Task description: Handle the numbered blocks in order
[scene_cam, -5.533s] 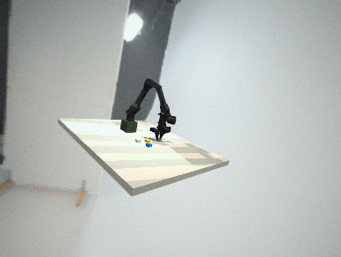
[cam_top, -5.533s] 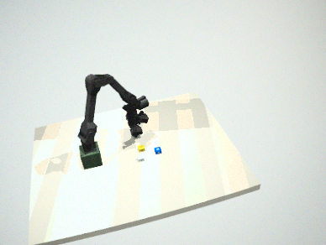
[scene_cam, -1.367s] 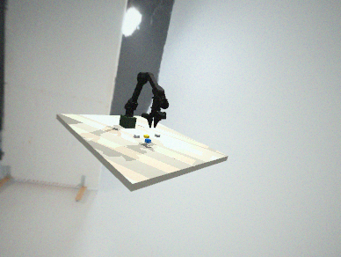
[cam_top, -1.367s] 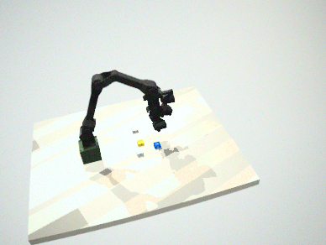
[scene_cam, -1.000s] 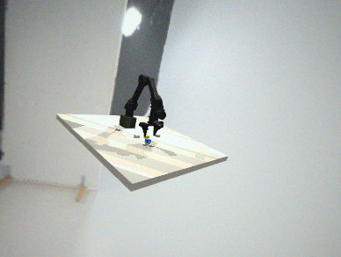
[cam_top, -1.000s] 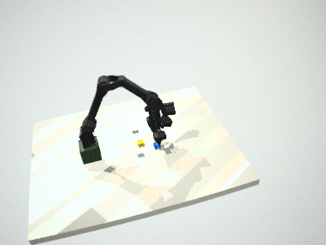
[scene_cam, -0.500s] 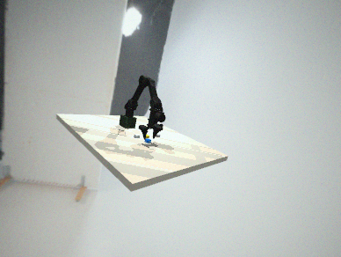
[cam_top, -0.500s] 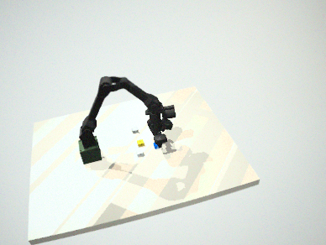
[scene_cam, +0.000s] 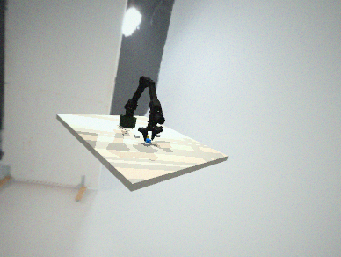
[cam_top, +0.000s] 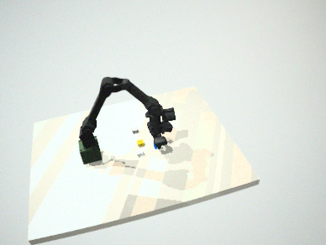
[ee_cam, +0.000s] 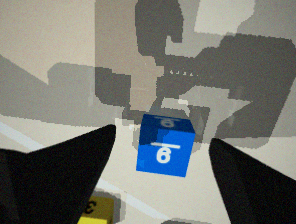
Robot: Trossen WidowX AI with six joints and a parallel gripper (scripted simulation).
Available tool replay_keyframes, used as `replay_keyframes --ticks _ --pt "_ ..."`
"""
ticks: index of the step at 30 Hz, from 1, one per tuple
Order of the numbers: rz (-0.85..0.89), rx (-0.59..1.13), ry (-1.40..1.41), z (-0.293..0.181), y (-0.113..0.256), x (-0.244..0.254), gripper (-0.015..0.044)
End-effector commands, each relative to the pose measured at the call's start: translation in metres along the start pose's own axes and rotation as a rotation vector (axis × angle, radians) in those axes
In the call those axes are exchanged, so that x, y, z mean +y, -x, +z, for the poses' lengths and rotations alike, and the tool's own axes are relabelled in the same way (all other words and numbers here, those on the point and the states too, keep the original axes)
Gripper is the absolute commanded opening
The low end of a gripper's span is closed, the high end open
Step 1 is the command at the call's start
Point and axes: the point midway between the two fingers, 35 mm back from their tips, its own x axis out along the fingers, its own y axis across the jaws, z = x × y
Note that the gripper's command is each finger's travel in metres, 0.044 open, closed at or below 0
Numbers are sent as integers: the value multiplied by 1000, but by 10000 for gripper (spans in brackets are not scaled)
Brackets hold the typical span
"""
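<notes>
A blue block (cam_top: 155, 146) (scene_cam: 148, 141) (ee_cam: 164, 152) stands on the table, its white digit upside down with a bar above it in the wrist view; it is a 6 or a 9, probably a 6. My gripper (cam_top: 158, 145) (scene_cam: 148, 139) (ee_cam: 162, 137) is open around or just above it, with a gap on each side. A yellow block (cam_top: 140, 143) (ee_cam: 98, 219) shows a black 3 beside the left finger. Two pale grey blocks stand near it, one block (cam_top: 135, 131) behind and the other block (cam_top: 140, 153) in front in the top view; their digits are unreadable.
The arm's dark green base (cam_top: 90, 152) (scene_cam: 127, 121) stands on the table (cam_top: 76, 201) (scene_cam: 176, 165), beyond the blocks from the gripper. The yellow block is the nearest neighbour of the blue one. Arm shadows fall around the blue block.
</notes>
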Motion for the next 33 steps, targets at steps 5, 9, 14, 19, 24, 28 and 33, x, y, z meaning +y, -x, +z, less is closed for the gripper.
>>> replay_keyframes --ticks 5,9,14,19,24,28,33 --pt "-3 0 3 0 -1 0 120" --pt "-3 0 3 0 -1 0 120" --pt "-3 0 3 0 -1 0 120" --pt "-3 0 3 0 -1 0 146" --pt "-3 0 3 0 -1 0 278" --pt "-3 0 3 0 -1 0 382" --pt "-3 0 3 0 2 0 400"
